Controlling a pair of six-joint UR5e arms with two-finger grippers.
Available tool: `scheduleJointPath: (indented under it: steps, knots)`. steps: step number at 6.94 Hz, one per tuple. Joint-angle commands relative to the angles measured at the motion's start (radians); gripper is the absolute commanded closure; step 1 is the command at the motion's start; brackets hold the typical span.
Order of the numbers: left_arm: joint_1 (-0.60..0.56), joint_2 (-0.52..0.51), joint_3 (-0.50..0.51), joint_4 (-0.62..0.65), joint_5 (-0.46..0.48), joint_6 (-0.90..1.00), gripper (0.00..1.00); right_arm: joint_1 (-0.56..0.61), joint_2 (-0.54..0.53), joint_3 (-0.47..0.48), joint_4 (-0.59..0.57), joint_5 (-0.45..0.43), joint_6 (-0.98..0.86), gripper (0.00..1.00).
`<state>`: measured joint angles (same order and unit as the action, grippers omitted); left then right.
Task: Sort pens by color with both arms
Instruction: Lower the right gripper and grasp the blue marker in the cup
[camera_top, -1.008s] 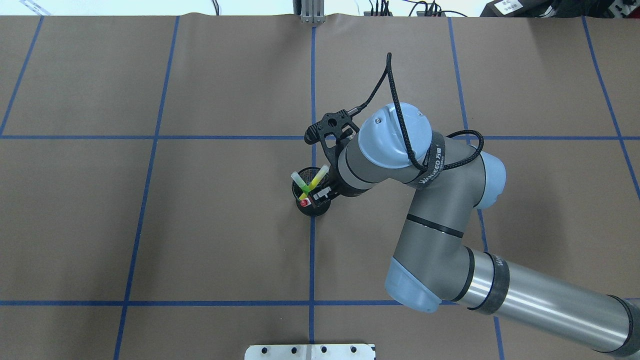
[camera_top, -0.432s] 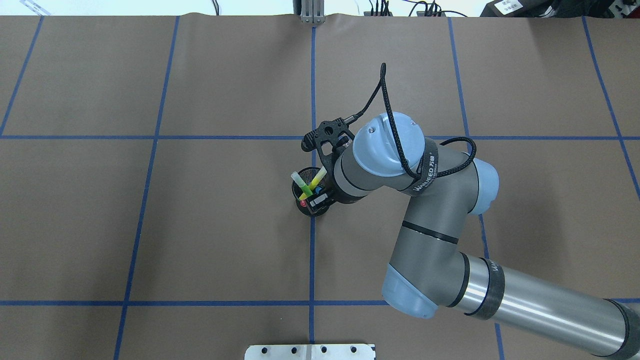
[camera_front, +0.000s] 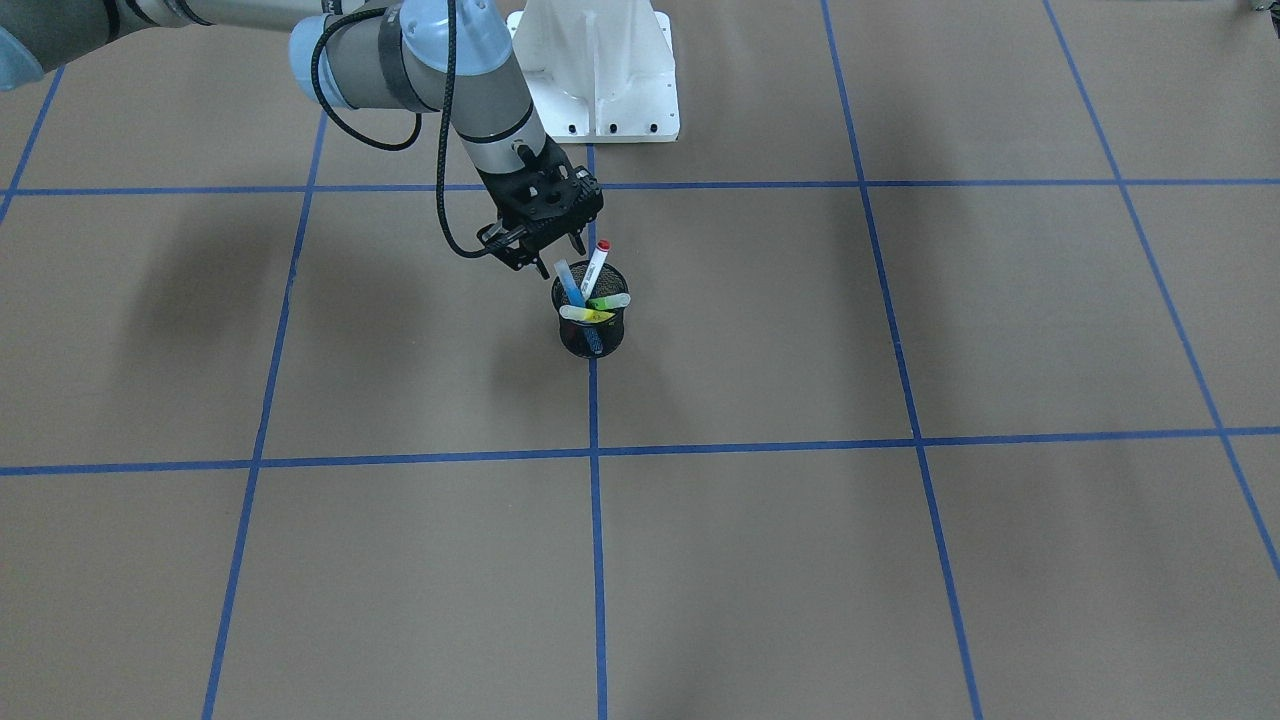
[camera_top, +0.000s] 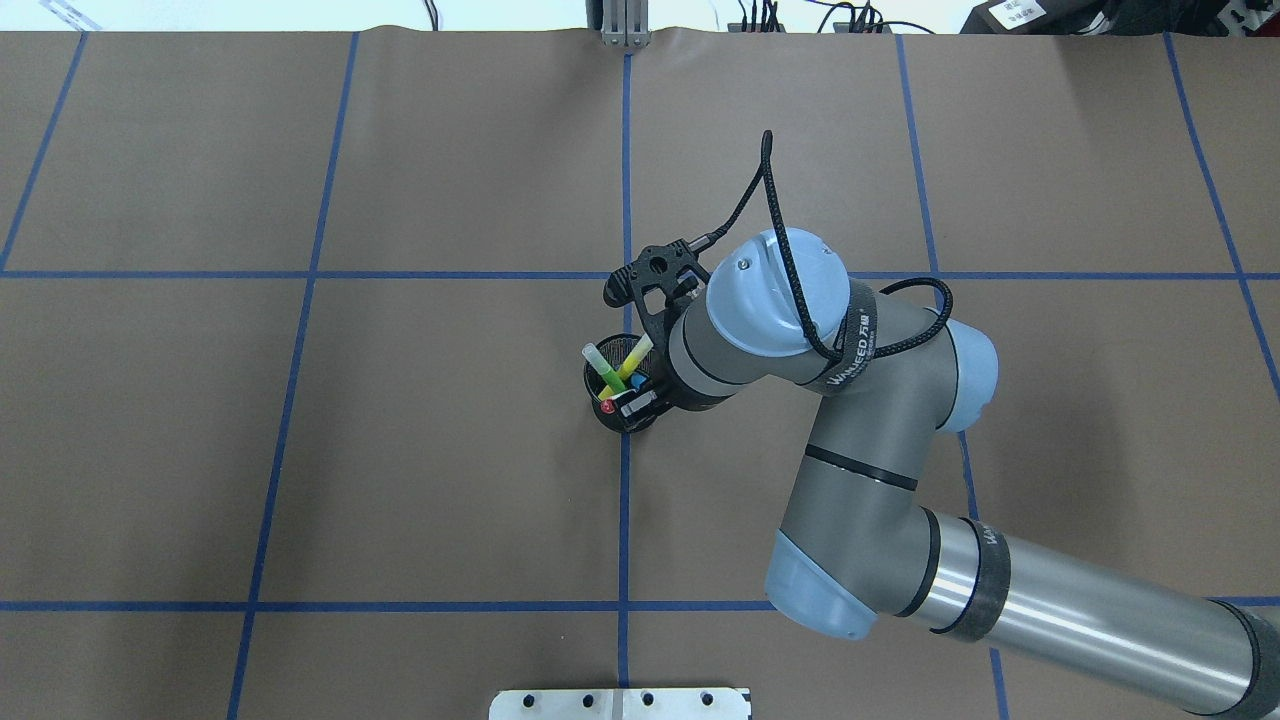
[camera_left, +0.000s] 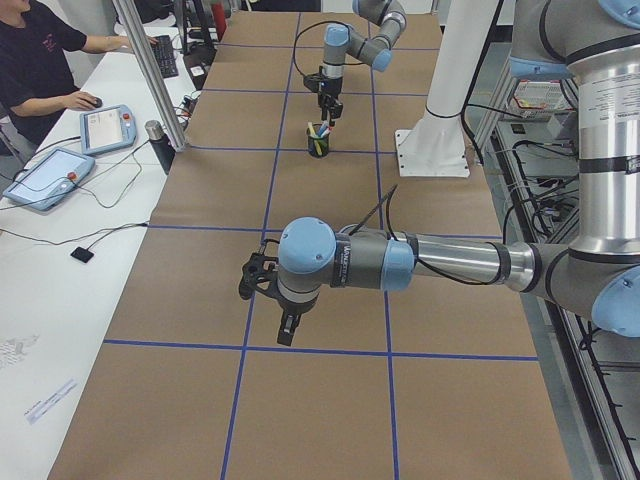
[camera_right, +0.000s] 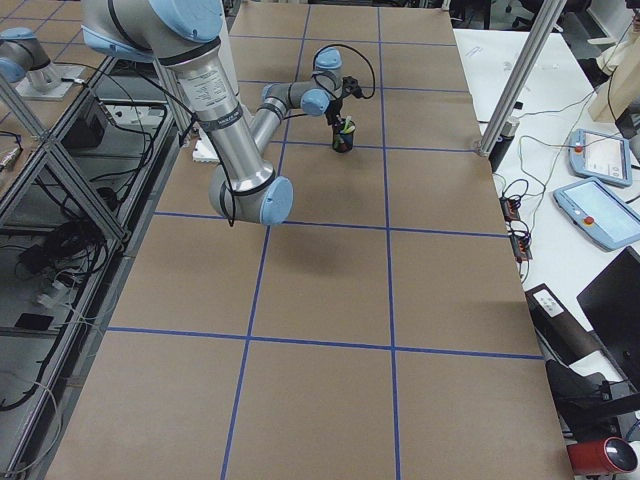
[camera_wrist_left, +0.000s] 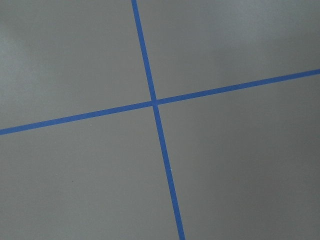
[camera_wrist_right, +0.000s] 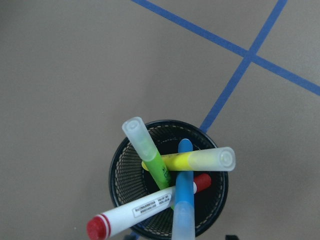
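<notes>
Upper centre, front-facing view: black mesh cup (camera_front: 612, 338) holds all four pens: blue pen (camera_wrist_right: 184, 200), red-capped white pen (camera_wrist_right: 145, 207), lime green pen (camera_wrist_right: 147, 152), yellow pen (camera_wrist_right: 200, 160). Right gripper (camera_front: 553, 252) hovers just above the blue pen's cap, jaws spread. Left gripper (camera_left: 287, 328), lower centre of left side view: spread or closed, cannot tell.

Table (camera_front: 800, 560), seemingly paper-covered, blue grid (camera_front: 594, 560), mesh cup (camera_front: 612, 340)

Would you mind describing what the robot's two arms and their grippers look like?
The right arm and left arm are grey tubes with light-blue joint caps. A black braided cable loops along the right one, past a black strap lettered in white. The right gripper and left gripper are black.
</notes>
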<state>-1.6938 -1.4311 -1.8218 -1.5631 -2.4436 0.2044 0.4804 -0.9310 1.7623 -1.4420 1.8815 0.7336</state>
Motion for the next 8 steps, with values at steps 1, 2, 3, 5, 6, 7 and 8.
scheduleJointPath:
  steps: [1,2,3,5,6,7,8]
  knots:
    - [0.000,0.001,-0.001,0.000,0.000,0.000,0.01,0.001,0.003,-0.001,0.000,-0.002,0.001,0.49]
    - [-0.001,0.001,-0.002,0.000,0.000,0.000,0.01,0.001,0.003,-0.001,0.000,-0.002,0.001,0.49]
    - [-0.001,0.001,-0.002,0.000,0.000,0.001,0.01,0.003,0.003,-0.006,0.000,-0.004,0.000,0.49]
    - [0.000,0.003,-0.005,0.000,0.000,0.001,0.01,0.007,0.007,-0.014,0.000,-0.004,0.000,0.49]
    - [0.000,0.003,-0.007,0.000,-0.002,0.001,0.01,0.007,0.012,-0.018,0.000,-0.004,0.006,0.54]
    - [-0.001,0.003,-0.007,0.000,-0.002,0.000,0.01,0.007,0.012,-0.018,0.000,-0.004,0.007,0.57]
    - [0.000,0.003,-0.007,0.000,-0.002,0.000,0.01,0.007,0.014,-0.020,0.000,-0.004,0.007,0.60]
